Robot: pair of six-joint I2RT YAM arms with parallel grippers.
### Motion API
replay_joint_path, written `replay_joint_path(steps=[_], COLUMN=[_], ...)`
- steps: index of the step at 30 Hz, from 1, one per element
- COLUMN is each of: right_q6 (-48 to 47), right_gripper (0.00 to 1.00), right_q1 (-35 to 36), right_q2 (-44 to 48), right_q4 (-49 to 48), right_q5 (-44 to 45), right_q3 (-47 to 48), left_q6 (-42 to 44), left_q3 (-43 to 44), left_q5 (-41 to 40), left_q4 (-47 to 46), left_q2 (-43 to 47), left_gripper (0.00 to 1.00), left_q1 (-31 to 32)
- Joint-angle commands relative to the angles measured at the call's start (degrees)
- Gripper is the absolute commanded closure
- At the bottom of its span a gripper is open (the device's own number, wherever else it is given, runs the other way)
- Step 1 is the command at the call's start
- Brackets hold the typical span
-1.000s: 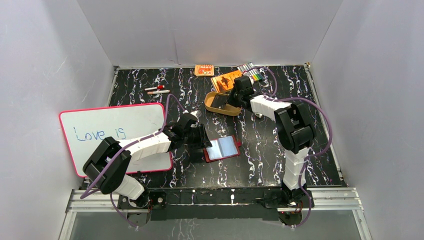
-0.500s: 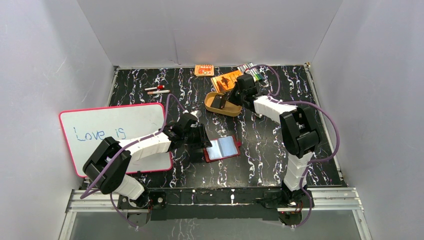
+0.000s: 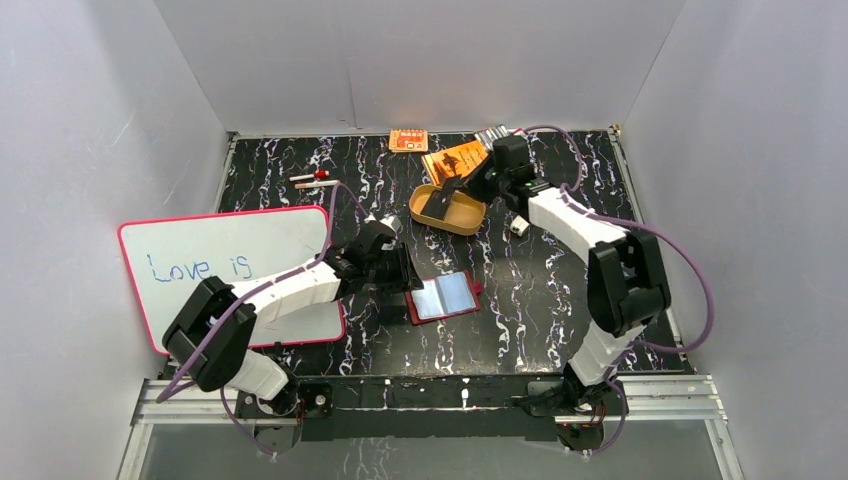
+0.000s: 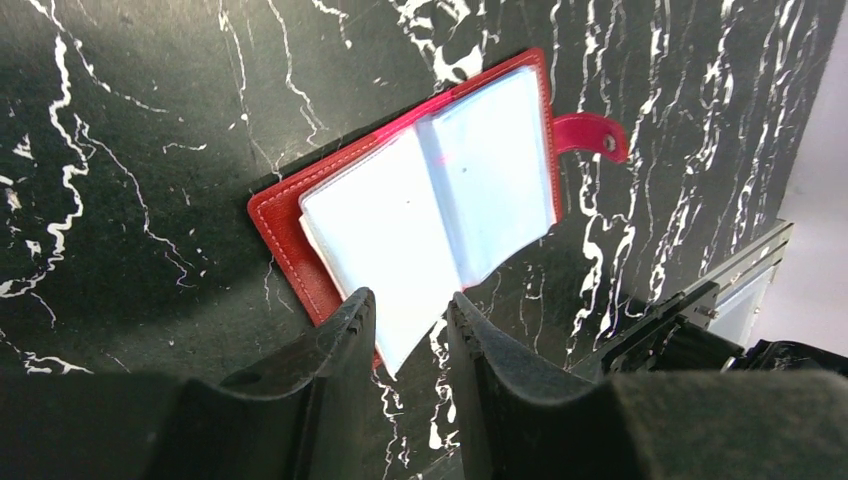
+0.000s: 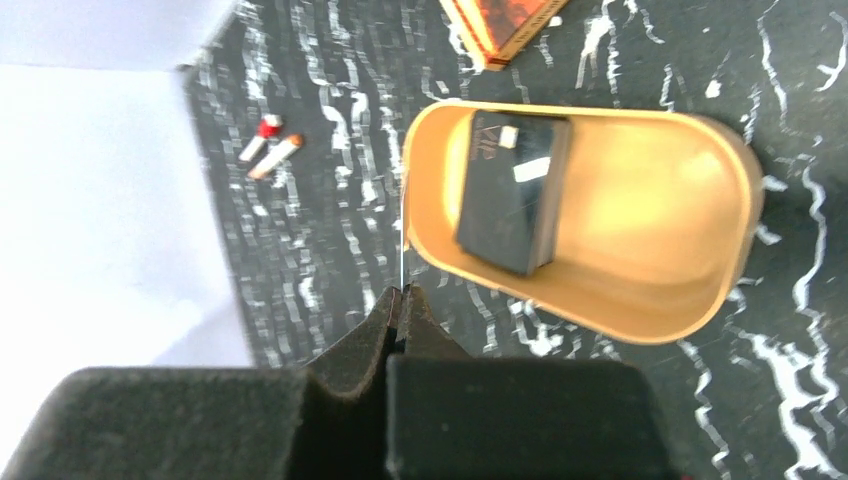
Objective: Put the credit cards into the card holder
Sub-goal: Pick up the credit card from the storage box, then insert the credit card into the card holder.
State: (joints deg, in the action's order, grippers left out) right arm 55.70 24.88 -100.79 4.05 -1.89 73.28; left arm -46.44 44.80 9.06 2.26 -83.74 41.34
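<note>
- At the left edge of the tabletop (image 3: 520, 300), a pink-rimmed whiteboard (image 3: 235, 265) with "Love is" written on it.
- Toward the far edge, left of middle, two short markers (image 3: 314, 180) side by side.
- Just left of the card holder, the left pincer (image 4: 408, 300): jaws narrowly parted, straddling the near corner of the clear sleeves in the wrist view. Nothing visibly clamped; contact with the sleeves impossible to tell.
- Around the middle of the tabletop, nearer the near edge, the card holder (image 3: 445, 296): open flat, bluish sleeves up, snap tab (image 4: 590, 135) sticking out sideways. Probably light and floppy, with slick sleeves apt to slide or fold shut. Best pinned by the red cover while a card goes into a sleeve mouth.
- At the far edge, one orange packet (image 3: 408, 140); a second packet (image 3: 455, 160) just behind the tray.
- Right of middle toward the far edge, a tan oval tray (image 5: 650, 230) with the credit cards (image 5: 510, 190) stacked flat at one end, well apart from the card holder. Likely light, stiff, thin and slippery. Hard to get under while flat, so best tipped against the tray wall and pinched across a short edge.
- Over the tray's rim, the right pincer (image 5: 402, 292): closed tight, tips together. A thin pale line rising from the tips, perhaps a card seen edge-on; not possible to tell.
</note>
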Motion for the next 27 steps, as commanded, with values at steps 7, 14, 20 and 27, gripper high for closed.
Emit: replay_joint_path(steps=[7, 14, 20, 27], right_q6=[20.63, -10.35, -30.99, -29.61], right_gripper=[1.00, 1.00, 1.00, 1.00], right_q1=[-3.70, -3.01, -2.05, -0.50], right_q2=[13.21, 18.67, 27.78, 34.86], right_q4=[1.43, 11.09, 18.29, 8.03], right_q5=[-10.05, -13.42, -18.28, -23.65], right_q3=[-2.21, 2.25, -11.63, -29.99], left_q6=[0.86, 1.11, 4.93, 4.16], left_q3=[5.19, 5.03, 5.06, 4.07], left_q5=[-3.96, -2.19, -6.03, -8.27], left_q4=[4.53, 5.11, 7.80, 8.68], left_q2=[6.92, 9.89, 9.63, 3.91], left_gripper=[0.70, 0.68, 0.63, 0.64], left_q1=[-0.15, -0.12, 5.04, 9.55])
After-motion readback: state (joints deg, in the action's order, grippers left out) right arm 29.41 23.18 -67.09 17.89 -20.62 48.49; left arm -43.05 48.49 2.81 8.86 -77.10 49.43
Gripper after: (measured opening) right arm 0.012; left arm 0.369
